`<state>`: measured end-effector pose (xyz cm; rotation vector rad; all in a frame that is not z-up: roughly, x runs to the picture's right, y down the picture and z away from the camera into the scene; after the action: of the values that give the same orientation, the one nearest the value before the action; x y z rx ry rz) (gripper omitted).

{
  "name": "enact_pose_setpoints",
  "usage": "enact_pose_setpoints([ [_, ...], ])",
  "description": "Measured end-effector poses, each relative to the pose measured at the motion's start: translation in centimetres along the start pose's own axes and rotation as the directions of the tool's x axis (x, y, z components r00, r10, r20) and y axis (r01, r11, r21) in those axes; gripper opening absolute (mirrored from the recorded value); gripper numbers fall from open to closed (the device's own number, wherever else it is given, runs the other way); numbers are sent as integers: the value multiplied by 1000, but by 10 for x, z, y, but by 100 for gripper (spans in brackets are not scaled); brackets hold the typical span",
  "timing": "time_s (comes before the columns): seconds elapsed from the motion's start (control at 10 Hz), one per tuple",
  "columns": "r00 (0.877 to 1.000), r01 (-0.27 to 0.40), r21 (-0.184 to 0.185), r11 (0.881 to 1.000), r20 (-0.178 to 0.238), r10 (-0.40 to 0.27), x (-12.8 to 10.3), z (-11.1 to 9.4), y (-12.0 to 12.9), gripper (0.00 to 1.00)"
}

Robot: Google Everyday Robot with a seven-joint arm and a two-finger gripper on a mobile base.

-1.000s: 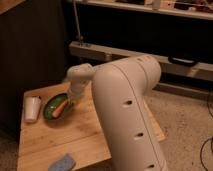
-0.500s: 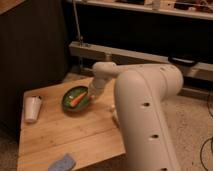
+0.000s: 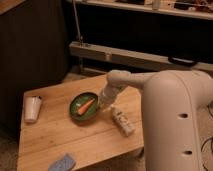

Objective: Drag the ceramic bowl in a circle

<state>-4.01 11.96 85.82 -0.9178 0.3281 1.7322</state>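
Since the earlier frames the bowl (image 3: 80,114) has shifted to the right across the table (image 3: 60,140), from close beside the cup (image 3: 32,108) to near the middle of the tabletop. The arm (image 3: 172,120) has swung to the right as well and now fills the right side of the frame instead of the centre.

Camera view: a light wooden table sits in the lower left half of the picture, seen from above and at an angle. The bowl is shallow, round and green with a darker rim, and it rests flat on the wood just left of the frame's centre. An orange carrot (image 3: 85,105) lies inside it, slanting from lower left to upper right.

The gripper (image 3: 104,104) reaches in from the right at the end of a slim white forearm. Its tip is down at the bowl's right rim and its jaws are closed together. Whether the rim is pinched between them cannot be told.

The white cup is at the table's left edge, well apart from the bowl. A white oblong object (image 3: 122,121) lies just right of the bowl, below the forearm. A blue-grey sponge (image 3: 62,162) sits at the table's near edge, bottom left. Behind the table are dark cabinets and a pale metal rail (image 3: 145,56).
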Motion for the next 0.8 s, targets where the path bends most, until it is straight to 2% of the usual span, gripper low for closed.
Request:
enact_pose_setpoints([
  [0.4,994,95,5,995,-62,-95,96,22,31,0],
  [0.6,984,152,-7,988,-96,-152,143,35,49,0],
  [0.8,970,211,-29,977,-120,-213,178,53,78,0],
])
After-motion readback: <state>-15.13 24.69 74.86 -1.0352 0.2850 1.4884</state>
